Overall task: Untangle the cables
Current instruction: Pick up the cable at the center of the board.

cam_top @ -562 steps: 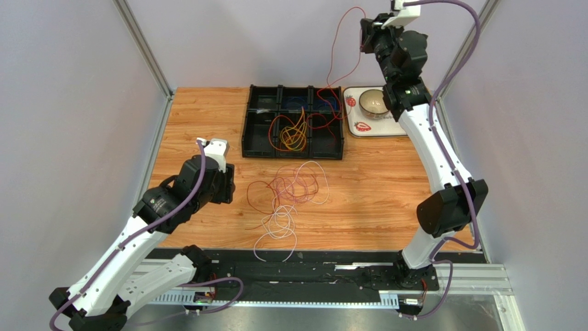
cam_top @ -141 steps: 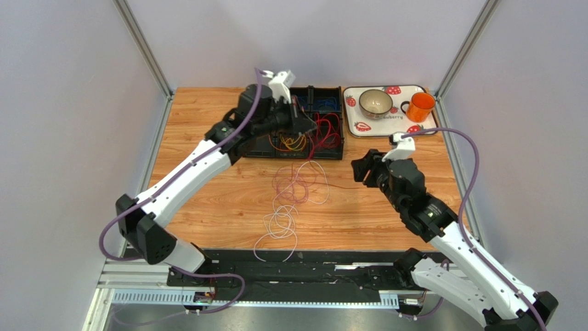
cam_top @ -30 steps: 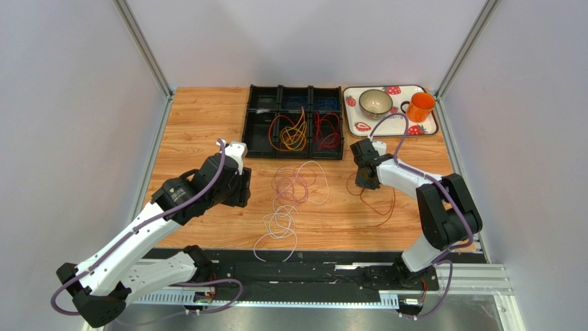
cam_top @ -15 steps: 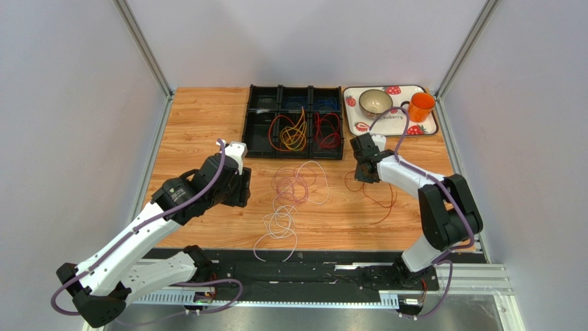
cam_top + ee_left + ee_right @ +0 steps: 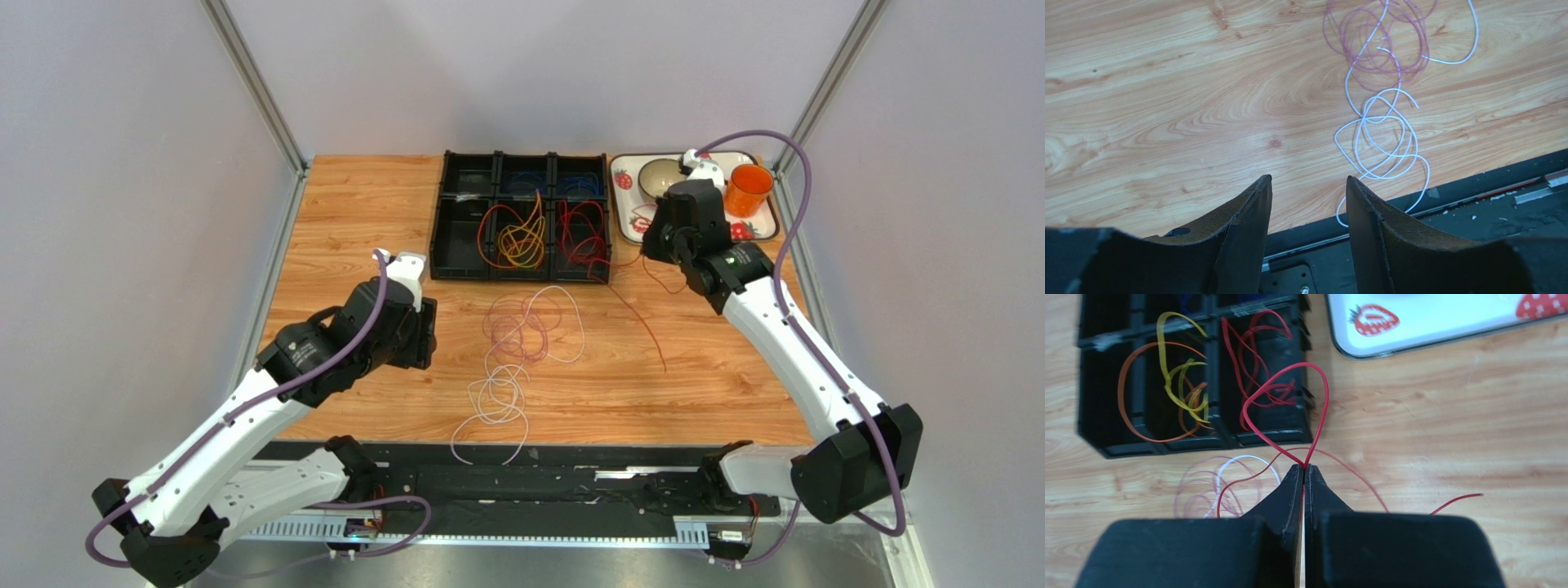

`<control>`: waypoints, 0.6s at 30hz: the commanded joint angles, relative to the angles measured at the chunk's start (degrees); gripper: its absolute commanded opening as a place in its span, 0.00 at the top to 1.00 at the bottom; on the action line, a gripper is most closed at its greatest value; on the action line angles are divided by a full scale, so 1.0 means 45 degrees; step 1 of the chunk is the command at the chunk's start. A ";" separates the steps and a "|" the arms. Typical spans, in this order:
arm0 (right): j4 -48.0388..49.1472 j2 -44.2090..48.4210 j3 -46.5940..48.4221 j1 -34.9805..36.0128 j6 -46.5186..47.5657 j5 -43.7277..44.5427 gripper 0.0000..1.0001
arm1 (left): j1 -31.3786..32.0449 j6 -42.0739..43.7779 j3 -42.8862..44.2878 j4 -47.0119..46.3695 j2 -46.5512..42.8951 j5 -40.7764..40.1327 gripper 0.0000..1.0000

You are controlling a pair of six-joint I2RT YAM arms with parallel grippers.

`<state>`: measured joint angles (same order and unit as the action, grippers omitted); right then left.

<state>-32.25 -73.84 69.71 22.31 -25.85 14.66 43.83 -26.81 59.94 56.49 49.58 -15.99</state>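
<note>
My right gripper (image 5: 648, 250) (image 5: 1303, 469) is shut on a red cable (image 5: 1326, 392), lifted beside the front right corner of the black organizer (image 5: 437, 235). The cable's loop hangs over the organizer's front right compartment and its tail (image 5: 648, 328) trails down to the table. A tangle of purple cables (image 5: 525, 321) (image 5: 1376, 37) and white cables (image 5: 497, 398) (image 5: 1382, 141) lies mid-table. My left gripper (image 5: 424, 336) (image 5: 1308, 184) is open and empty, above the table to the left of the tangle.
The organizer holds orange and yellow cables (image 5: 518, 240) (image 5: 1177, 380), red cables (image 5: 584, 230) and blue ones (image 5: 540, 184). A white strawberry tray (image 5: 628, 214) (image 5: 1425, 318) with a bowl (image 5: 660, 179) and an orange mug (image 5: 746, 190) stands at the back right.
My right gripper has lifted the red cable off the table and carried it back toward the organizer's front right corner. My left arm has shifted slightly.
</note>
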 commanded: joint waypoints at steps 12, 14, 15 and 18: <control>0.1502 -0.0503 0.4174 -0.0035 0.0178 -0.2397 1.00 | -0.0034 -0.0156 0.0176 0.0552 -0.0999 -0.1526 0.44; 0.1658 -0.0892 0.4838 -0.0035 0.0041 -0.2495 1.00 | -0.0034 -0.0156 0.0156 0.0533 -0.1018 -0.1544 0.44; 0.1698 -0.0992 0.5092 -0.0054 -0.0037 -0.2534 1.00 | -0.0034 -0.0156 0.0156 0.0533 -0.0999 -0.1564 0.44; 0.1971 -0.1479 0.6049 -0.0054 -0.0350 -0.2729 1.00 | -0.0034 -0.0175 0.0117 0.0513 -0.1096 -0.1661 0.44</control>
<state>-27.44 -78.02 91.22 22.31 -25.43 4.21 43.77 -27.11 60.36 59.13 45.32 -22.06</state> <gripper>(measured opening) 0.008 0.560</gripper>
